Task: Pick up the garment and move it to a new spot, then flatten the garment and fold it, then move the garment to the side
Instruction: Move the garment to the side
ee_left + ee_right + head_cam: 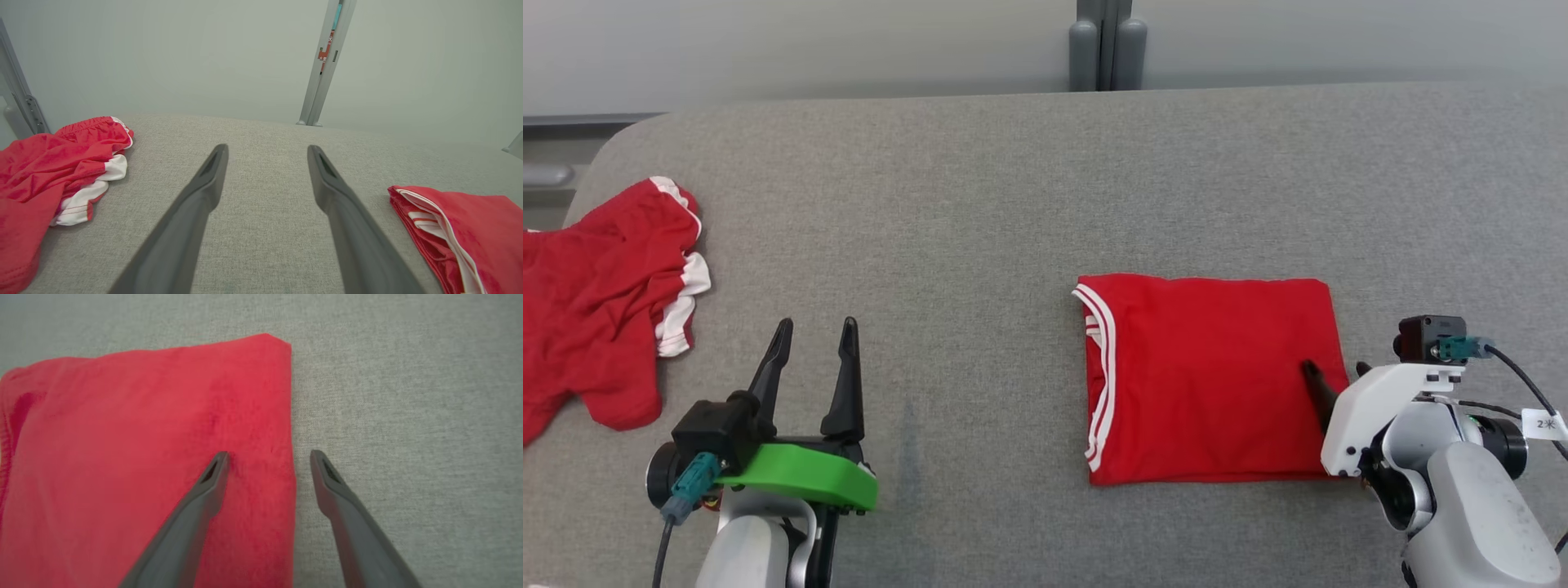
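Already the folded red garment (pixel 1209 376) lies as a neat rectangle on the grey table (pixel 980 188), right of the middle, so we judge flattening and folding done; only moving it aside seems left. Our right gripper (pixel 268 454) stands with jaws apart astride its right edge. Our left gripper (pixel 818 322), also spread, hovers over bare table near a crumpled red garment (pixel 596 310).

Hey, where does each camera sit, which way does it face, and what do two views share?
Head view: on the head, facing forward and down at the grey table, left pincer lower left, right pincer lower right.
Left wrist view: on the left wrist, looking low across the table along its spread fingers.
Right wrist view: on the right wrist, looking down; its fingers straddle the edge of the folded garment.
Shared: the folded garment.
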### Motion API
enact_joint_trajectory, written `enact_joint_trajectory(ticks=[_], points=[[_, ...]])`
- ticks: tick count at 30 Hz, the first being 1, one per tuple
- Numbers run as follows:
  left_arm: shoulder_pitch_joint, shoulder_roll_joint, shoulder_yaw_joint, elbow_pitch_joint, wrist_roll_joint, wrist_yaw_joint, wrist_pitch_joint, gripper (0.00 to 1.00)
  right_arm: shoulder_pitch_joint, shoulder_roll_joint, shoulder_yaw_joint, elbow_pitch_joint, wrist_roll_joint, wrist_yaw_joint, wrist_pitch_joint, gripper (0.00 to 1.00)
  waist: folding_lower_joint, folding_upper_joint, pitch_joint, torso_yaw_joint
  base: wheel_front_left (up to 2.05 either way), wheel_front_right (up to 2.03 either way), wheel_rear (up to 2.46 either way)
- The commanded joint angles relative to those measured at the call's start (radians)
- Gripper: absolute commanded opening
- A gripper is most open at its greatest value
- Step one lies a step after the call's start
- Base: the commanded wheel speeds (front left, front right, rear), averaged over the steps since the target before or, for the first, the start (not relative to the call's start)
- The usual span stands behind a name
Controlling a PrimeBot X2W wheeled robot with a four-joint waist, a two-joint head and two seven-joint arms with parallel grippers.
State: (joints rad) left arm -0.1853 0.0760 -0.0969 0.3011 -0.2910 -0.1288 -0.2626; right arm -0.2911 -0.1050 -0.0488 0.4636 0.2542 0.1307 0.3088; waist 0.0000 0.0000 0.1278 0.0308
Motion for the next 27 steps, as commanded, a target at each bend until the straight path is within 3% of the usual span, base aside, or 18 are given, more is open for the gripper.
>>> enact_joint_trajectory(ticks=[1, 7, 8, 9, 12, 21, 27], points=[[-0.02, 0.0, -0.002, -0.002, -0.003, -0.002, -0.003, 1.0, -0.017, 0.002, -0.01, 0.023, -0.011, 0.0, 0.016, 1.0, 0.0, 0.0, 0.025, 0.026, 0.0, 0.0, 0.0], [-0.033, 0.002, -0.008, -0.008, -0.001, -0.002, -0.003, 1.0, -0.048, 0.026, -0.003, 0.111, 0.006, 0.0, 0.095, 0.97, 0.0, 0.0, 0.035, 0.033, 0.0, 0.0, 0.0], [-0.033, 0.004, -0.007, -0.01, -0.001, -0.002, -0.003, 1.0, -0.051, 0.028, 0.009, 0.118, 0.013, 0.0, 0.107, 0.39, 0.0, 0.0, 0.037, 0.031, 0.0, 0.0, 0.0], [-0.032, 0.008, -0.006, -0.011, 0.001, -0.002, -0.003, 1.0, -0.059, 0.022, 0.025, 0.118, 0.01, 0.0, 0.108, 0.0, 0.0, 0.0, 0.038, 0.027, 0.0, 0.0, 0.0], [-0.031, 0.014, -0.006, -0.017, 0.005, -0.002, -0.003, 1.0, -0.086, -0.016, 0.078, 0.106, 0.014, 0.0, 0.123, 0.0, 0.0, 0.0, 0.047, 0.009, 0.0, 0.0, 0.0], [-0.053, 0.037, 0.043, -0.074, 0.023, -0.002, -0.003, 1.0, -0.261, -0.273, 0.263, 0.014, -0.011, -0.001, 0.157, 0.0, 0.0, 0.0, 0.13, -0.129, 0.0, 0.0, 0.0], [-0.097, 0.054, 0.041, -0.114, 0.03, -0.002, -0.003, 1.0, -0.35, -0.399, 0.249, 0.041, 0.01, -0.001, 0.124, 0.0, 0.0, 0.0, 0.208, -0.215, 0.0, 0.0, 0.0]])
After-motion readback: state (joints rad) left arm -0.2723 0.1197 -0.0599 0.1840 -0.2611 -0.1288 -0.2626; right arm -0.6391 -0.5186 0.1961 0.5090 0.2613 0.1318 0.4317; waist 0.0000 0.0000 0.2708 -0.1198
